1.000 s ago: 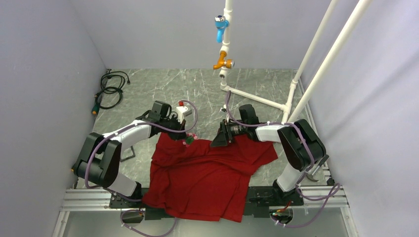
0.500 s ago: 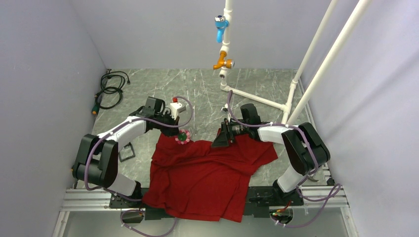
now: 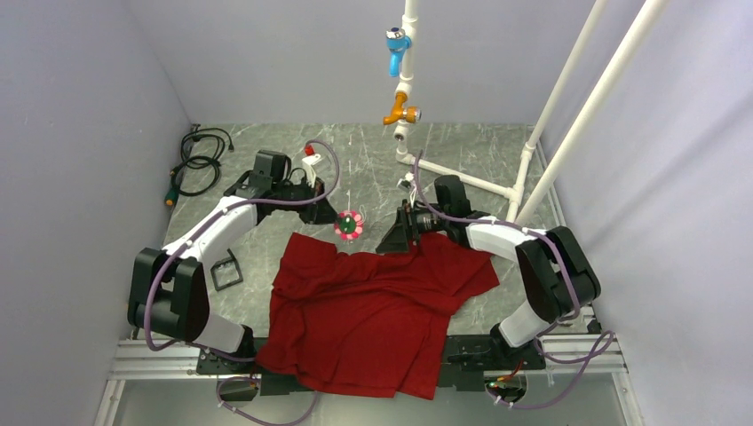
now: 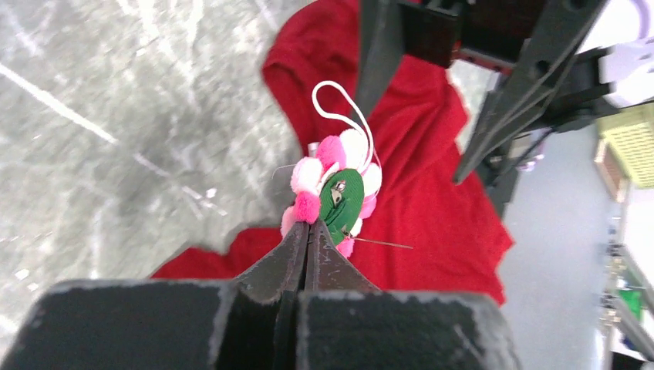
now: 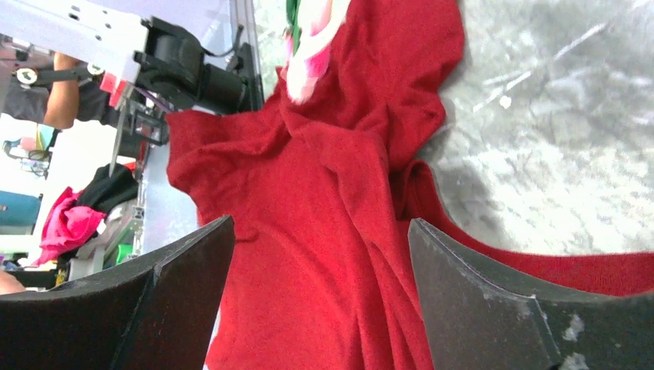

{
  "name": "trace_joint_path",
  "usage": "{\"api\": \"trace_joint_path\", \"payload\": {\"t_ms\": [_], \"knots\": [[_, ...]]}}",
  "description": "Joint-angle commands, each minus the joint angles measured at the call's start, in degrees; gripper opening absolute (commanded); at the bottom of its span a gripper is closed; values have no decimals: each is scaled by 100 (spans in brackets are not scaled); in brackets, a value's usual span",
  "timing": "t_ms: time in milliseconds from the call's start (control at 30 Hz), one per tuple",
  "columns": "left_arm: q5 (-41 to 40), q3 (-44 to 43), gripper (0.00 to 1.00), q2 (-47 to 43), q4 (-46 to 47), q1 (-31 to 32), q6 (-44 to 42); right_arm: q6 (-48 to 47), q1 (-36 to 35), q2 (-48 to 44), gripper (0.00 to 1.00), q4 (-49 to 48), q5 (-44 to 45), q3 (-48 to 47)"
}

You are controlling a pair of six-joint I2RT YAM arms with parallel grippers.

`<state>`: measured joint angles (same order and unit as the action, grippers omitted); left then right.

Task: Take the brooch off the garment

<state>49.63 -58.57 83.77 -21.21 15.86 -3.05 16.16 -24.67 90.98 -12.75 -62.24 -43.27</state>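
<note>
The brooch (image 3: 348, 225), a ring of pink and white pompoms round a green middle, hangs free of the garment in my left gripper (image 3: 333, 216). In the left wrist view the jaws are shut on the brooch (image 4: 337, 196), its pin sticking out to the right and a white thread loop on top. The garment (image 3: 373, 306), a red T-shirt, lies crumpled on the table near the arm bases. My right gripper (image 3: 394, 238) is open just above the shirt's far edge; its wrist view shows red cloth (image 5: 324, 231) between the fingers and the brooch (image 5: 308, 46) at the top.
A white pipe frame (image 3: 462, 177) with blue and orange taps (image 3: 400, 111) stands at the back. A black cable coil (image 3: 197, 160) lies at the back left. A small black square frame (image 3: 226, 271) lies left of the shirt.
My left gripper has lifted away from the shirt's far edge, up and slightly back, taking the brooch with it. The brooch is now clear of the cloth. The right gripper barely moved.
</note>
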Motion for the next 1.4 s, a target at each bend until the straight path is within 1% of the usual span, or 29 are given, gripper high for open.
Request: {"api": "trace_joint_path", "payload": {"t_ms": [0, 100, 200, 300, 400, 633, 800, 900, 1100, 1367], "knots": [[1011, -231, 0, -235, 424, 144, 973, 509, 23, -395, 85, -481, -131, -402], [1032, -247, 0, -268, 517, 336, 1130, 916, 23, -453, 84, -775, -189, -467], [987, -122, 0, -270, 884, 508, 1478, 1537, 2, -441, 83, -1222, -256, -460], [865, -124, 0, -218, 1026, 697, 1632, 1913, -29, -407, 81, -1521, -301, -437], [785, -126, 0, -180, 1225, 734, 1854, 1926, -47, -400, 78, -1469, -324, -434], [740, -198, 0, -85, 1570, 773, 2224, 2061, -95, -370, 59, -1566, -223, -381], [726, -200, 0, -88, 1641, 869, 2298, 2198, -91, -292, 57, -1654, -107, -390], [719, -170, 0, -109, 1680, 892, 2317, 2323, -91, -269, 52, -1781, -64, -353], [674, -74, 0, -210, 1620, 884, 2244, 2380, -82, -325, 47, -1789, -34, -272], [604, 53, 0, -316, 1568, 875, 2193, 2313, -65, -372, 45, -1635, -45, -226]]}}
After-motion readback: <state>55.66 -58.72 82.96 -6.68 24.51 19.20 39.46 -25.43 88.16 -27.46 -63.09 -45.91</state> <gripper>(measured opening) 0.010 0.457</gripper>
